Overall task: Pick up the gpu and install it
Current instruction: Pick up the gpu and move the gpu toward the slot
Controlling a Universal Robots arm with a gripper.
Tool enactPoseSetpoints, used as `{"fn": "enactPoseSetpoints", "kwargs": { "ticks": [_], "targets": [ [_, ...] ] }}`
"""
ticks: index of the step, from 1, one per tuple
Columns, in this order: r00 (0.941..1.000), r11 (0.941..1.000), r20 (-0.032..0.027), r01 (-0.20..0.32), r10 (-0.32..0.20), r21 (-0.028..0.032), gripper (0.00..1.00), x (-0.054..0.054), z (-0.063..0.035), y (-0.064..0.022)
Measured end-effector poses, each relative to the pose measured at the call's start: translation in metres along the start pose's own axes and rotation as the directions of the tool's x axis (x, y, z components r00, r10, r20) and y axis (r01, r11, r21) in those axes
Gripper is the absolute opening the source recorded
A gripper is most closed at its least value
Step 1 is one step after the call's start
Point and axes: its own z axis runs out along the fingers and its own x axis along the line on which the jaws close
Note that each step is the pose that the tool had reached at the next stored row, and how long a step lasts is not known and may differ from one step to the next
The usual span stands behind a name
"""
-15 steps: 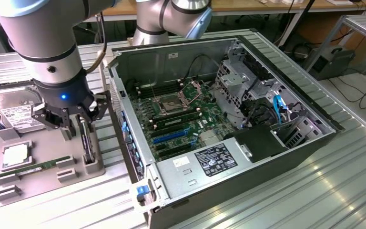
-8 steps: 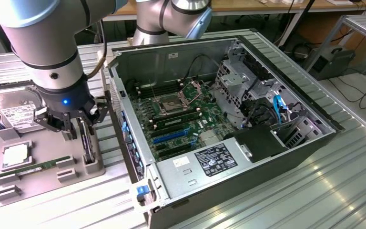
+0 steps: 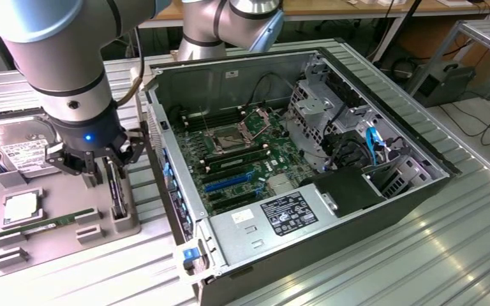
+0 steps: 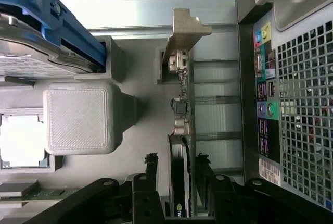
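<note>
Your arm's black two-finger gripper (image 3: pixel 109 169) (image 4: pixel 176 157) hangs low over the grey plastic parts tray (image 3: pixel 58 245) (image 4: pixel 138 146), its jaws apart and straddling the gpu (image 3: pixel 118 194) (image 4: pixel 178 182), a thin black expansion card standing on edge in the tray's slotted holders. Seen from the wrist, one finger (image 4: pixel 151 169) sits on each side of the card with a sliver of daylight between pad and board, so nothing is clamped. Past the fingertips, the card runs on to its silver metal bracket (image 4: pixel 184 31), seated in a grey block. Beside the card on the tray lie a narrow green RAM stick (image 3: pixel 45 224), a square silver processor (image 3: pixel 20 208) and a silver hard drive with a white label (image 3: pixel 23 152). On the exterior view's right, the open black computer case (image 3: pixel 330 236) (image 4: pixel 291 104) lies on its side on the ribbed metal table (image 3: pixel 415 268), green motherboard (image 3: pixel 245 159) exposed.
</note>
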Motion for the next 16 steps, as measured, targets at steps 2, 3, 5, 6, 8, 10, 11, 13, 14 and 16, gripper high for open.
{"fn": "enactPoseSetpoints", "kwargs": {
  "ticks": [2,3,5,6,8,10,11,13,14,16],
  "targets": [
    [1.0000,1.0000,0.0001,0.000,0.000,0.0000,0.42,0.0000,0.0000,-0.0008],
    [1.0000,1.0000,0.0002,0.000,0.000,-0.0001,0.42,-0.0001,0.0001,-0.0010],
    [1.0000,1.0000,0.0000,-0.001,0.001,0.0001,0.42,-0.0002,0.0002,-0.0013],
    [1.0000,1.0000,0.0001,-0.001,0.001,0.0001,0.42,-0.0003,0.0004,-0.0013],
    [1.0000,1.0000,0.0004,-0.003,0.003,0.0000,0.42,-0.0006,0.0010,-0.0014],
    [1.0000,1.0000,0.0006,-0.007,0.007,0.0001,0.41,-0.0007,0.0016,-0.0015],
    [1.0000,1.0000,0.0006,-0.008,0.008,0.0003,0.34,-0.0008,0.0016,-0.0015],
    [1.0000,1.0000,0.0005,-0.008,0.008,0.0003,0.34,-0.0009,0.0017,-0.0015],
    [1.0000,1.0000,0.0006,-0.008,0.008,0.0003,0.27,-0.0009,0.0018,-0.0015],
    [1.0000,1.0000,0.0006,-0.008,0.008,0.0003,0.27,-0.0010,0.0017,-0.0015]
  ]
}}
